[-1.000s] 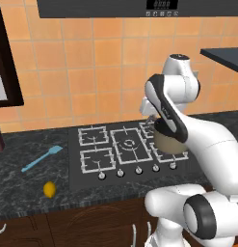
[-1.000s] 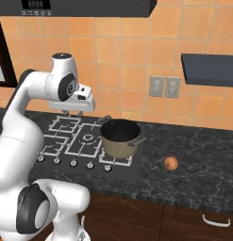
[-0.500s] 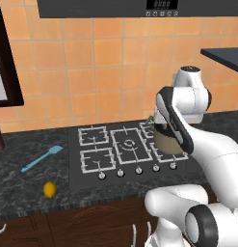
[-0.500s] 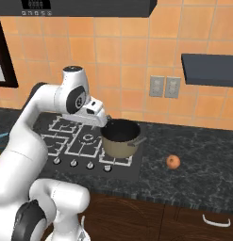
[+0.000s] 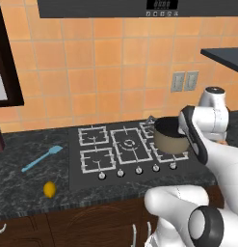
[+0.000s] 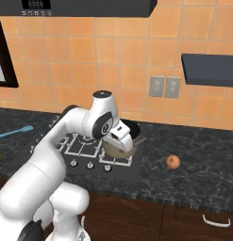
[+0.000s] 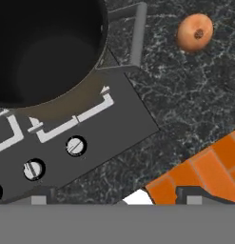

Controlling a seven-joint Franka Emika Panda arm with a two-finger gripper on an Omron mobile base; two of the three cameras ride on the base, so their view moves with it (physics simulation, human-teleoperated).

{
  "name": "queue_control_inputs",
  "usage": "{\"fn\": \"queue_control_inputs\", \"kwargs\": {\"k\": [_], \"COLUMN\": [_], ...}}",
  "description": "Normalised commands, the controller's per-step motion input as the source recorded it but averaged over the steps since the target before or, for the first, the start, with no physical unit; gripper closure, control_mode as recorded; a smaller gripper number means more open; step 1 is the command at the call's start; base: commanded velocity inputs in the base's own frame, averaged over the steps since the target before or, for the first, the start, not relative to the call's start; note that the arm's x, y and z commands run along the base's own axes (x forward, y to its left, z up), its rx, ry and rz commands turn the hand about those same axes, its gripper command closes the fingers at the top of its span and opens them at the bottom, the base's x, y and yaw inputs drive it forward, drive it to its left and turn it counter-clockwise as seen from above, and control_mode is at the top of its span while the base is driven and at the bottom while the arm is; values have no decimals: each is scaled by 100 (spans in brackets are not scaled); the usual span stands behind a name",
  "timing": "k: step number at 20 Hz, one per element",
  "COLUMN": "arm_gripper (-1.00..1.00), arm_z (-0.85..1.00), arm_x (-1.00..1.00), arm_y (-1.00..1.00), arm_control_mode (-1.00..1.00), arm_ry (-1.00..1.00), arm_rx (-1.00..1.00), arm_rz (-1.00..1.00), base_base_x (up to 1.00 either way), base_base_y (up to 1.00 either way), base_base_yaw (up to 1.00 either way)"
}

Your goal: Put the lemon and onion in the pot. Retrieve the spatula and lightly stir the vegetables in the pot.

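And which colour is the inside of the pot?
Dark, nearly black; the pot shows it best in the hand view.

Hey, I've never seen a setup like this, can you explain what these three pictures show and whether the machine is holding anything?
It's a rendered kitchen with a white robot arm on a base that can drive. Two pictures come from cameras on the base, behind the arm on either side. The third looks along the gripper, which is open and holds nothing. A pot sits on the stove with nothing inside. On the dark counter, an onion lies to the stove's right. A lemon and a blue spatula lie to its left.
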Motion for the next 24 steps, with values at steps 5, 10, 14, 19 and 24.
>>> {"fn": "queue_control_inputs", "kwargs": {"k": [5,10,14,19,24], "arm_gripper": [-100,-100,-100,-100,-100], "arm_z": [-3,2,1,-21,-57], "arm_x": [0,2,18,52,81], "arm_y": [-100,-100,-100,-93,-37], "arm_control_mode": [-100,-100,-100,-100,-100], "arm_ry": [1,0,0,11,4], "arm_rx": [13,34,40,33,7], "arm_rz": [-22,-17,-10,0,0], "base_base_x": [0,0,0,0,0], "base_base_y": [0,0,0,0,0], "base_base_yaw": [0,0,0,0,0]}}
